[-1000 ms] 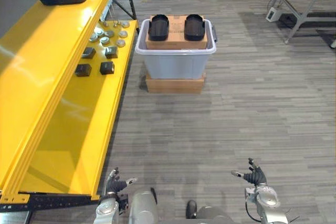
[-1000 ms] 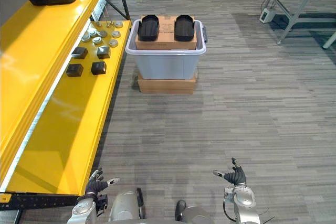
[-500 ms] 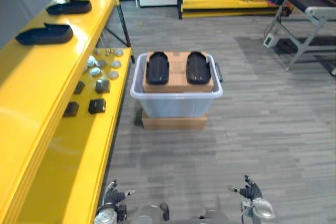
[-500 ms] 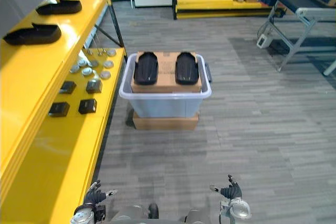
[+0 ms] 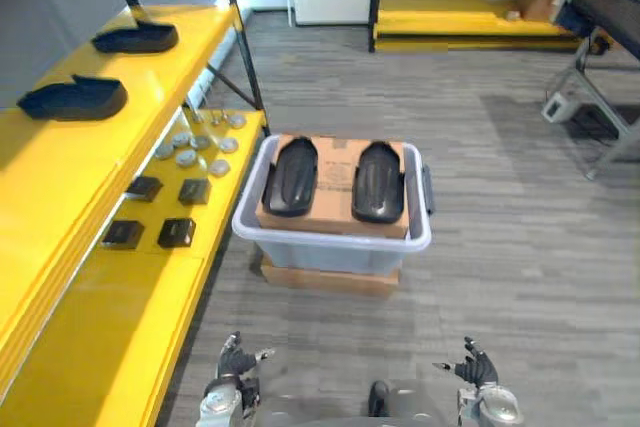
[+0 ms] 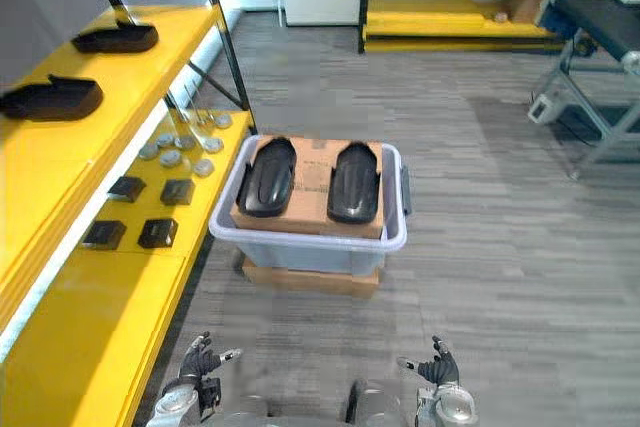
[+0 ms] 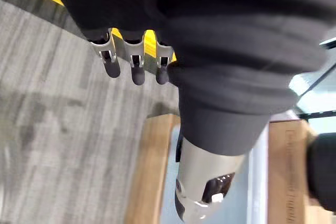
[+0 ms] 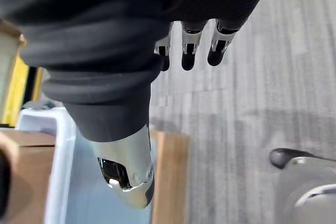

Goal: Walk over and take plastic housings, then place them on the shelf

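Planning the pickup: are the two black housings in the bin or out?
In. Both housings lie side by side atop the cardboard box inside the bin.

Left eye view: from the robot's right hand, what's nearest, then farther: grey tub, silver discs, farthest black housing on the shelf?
From the right hand:
1. Grey tub, just ahead on the floor.
2. Silver discs, lower shelf, to the left.
3. Farthest black housing, upper shelf, far left.

Both eye views look down from the head at the bin (image 5: 330, 250), the shelf (image 5: 90, 317) and the floor (image 5: 500, 277). Each wrist view looks past its fingers (image 7: 137, 72), very close, at that bin and floor.
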Tool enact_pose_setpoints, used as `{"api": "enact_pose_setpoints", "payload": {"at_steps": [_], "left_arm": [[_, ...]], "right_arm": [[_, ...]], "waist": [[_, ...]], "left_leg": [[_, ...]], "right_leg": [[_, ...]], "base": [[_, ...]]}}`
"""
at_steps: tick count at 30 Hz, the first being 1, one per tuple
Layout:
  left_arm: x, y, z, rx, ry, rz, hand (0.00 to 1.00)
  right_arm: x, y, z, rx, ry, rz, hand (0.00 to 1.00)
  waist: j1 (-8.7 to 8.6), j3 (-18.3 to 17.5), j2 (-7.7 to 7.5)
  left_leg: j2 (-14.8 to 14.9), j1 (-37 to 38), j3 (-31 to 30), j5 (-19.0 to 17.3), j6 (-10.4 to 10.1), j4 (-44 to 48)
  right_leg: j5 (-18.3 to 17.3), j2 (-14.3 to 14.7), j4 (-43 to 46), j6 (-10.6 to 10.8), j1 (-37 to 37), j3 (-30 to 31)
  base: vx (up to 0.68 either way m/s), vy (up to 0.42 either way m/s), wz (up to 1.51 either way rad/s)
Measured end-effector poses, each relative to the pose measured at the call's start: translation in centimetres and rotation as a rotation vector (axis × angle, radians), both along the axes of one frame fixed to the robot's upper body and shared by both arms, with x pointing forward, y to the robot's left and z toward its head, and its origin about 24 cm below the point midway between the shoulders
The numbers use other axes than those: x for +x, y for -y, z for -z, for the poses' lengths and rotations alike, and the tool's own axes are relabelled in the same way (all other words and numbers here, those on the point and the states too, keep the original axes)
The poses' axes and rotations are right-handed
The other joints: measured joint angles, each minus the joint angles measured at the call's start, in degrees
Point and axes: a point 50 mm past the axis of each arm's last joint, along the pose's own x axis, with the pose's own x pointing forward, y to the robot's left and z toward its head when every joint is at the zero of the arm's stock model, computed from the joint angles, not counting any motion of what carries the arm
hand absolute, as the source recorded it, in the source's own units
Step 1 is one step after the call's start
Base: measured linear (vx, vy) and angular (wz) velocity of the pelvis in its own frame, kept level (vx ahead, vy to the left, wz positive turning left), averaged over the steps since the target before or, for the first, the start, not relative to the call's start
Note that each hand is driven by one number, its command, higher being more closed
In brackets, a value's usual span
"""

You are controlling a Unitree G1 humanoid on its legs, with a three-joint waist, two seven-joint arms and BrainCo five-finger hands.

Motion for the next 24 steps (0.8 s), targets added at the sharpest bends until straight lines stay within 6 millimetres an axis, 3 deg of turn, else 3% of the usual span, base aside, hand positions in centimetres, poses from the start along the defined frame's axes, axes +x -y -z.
{"api": "enact_pose_setpoints", "payload": {"at_steps": [2,3,4,5,7,9,14,16,24], "left_arm": [[0.0,0.2,0.0,-0.006,-0.001,-0.001,0.00],[0.0,0.6,0.1,-0.018,-0.001,-0.004,0.00],[0.0,0.9,0.1,-0.027,-0.002,-0.005,0.00],[-0.1,1.1,0.2,-0.031,-0.007,-0.006,0.00],[0.2,0.8,0.1,-0.024,0.002,-0.004,0.00],[-0.1,0.4,0.1,-0.014,-0.007,-0.004,0.00],[-0.8,-0.5,0.3,0.011,-0.026,-0.005,0.00],[-1.2,-0.6,0.4,0.014,-0.037,-0.007,0.00],[-3.4,-0.9,1.1,0.032,-0.105,0.015,0.00]], "right_arm": [[0.0,-0.1,0.0,0.008,0.001,0.014,0.00],[-0.3,0.2,0.1,0.006,-0.001,0.034,0.00],[-0.5,0.6,0.1,0.000,-0.004,0.048,0.00],[-0.9,0.7,0.3,0.002,-0.020,0.071,0.00],[-1.1,0.4,0.4,0.009,-0.022,0.089,0.00],[-1.3,0.3,0.5,0.018,-0.025,0.103,0.00],[-1.4,1.4,0.0,-0.001,0.001,0.167,0.00],[-1.1,2.4,-1.1,-0.034,0.055,0.194,0.00],[3.4,5.5,-9.8,-0.218,0.443,0.185,0.00]], "waist": [[-0.05,-0.2,0.24],[-0.05,-0.5,0.91],[-0.06,-1.0,2.09],[-0.09,-1.1,2.24],[-0.11,-1.5,0.22],[-0.18,-2.2,-0.89],[-0.28,-3.6,-0.58],[-0.22,-3.9,-0.43],[-0.38,-4.5,-0.76]], "left_leg": [[-0.5,0.0,-0.1,0.4,-0.6,-13.6],[-1.2,0.8,-0.4,4.7,-1.8,-21.8],[-1.1,1.0,-0.5,8.6,-2.2,-24.2],[-1.3,2.7,-0.5,6.3,-2.7,-26.0],[-3.2,4.6,0.9,6.4,-2.5,-29.3],[-5.0,6.6,2.2,6.7,-2.1,-32.0],[-6.9,9.2,3.4,7.7,-1.4,-36.4],[-7.4,10.0,3.8,8.3,-1.4,-38.4],[-8.9,11.2,3.9,10.7,-1.1,-44.3]], "right_leg": [[0.0,0.0,0.0,0.3,0.8,0.4],[-0.5,0.5,0.2,1.3,0.9,1.0],[-1.0,1.1,0.4,2.1,0.9,1.4],[-1.7,0.9,1.0,3.0,1.0,2.2],[-2.4,-1.1,0.9,4.1,0.9,3.3],[-2.6,-2.6,0.6,4.9,1.0,4.2],[-2.5,-3.4,-2.0,6.2,1.9,5.5],[-2.3,-3.5,-2.6,6.4,1.9,6.2],[-0.6,-3.4,-5.4,6.7,1.6,6.7]], "base": [[0.28,0.084,-0.28],[0.27,0.146,-0.19],[0.21,0.179,-0.22],[0.16,0.145,-0.12],[0.12,0.140,-0.15],[0.08,0.123,-0.20],[0.04,0.045,-0.10],[0.04,0.019,-0.06],[0.03,0.011,-0.02]]}}
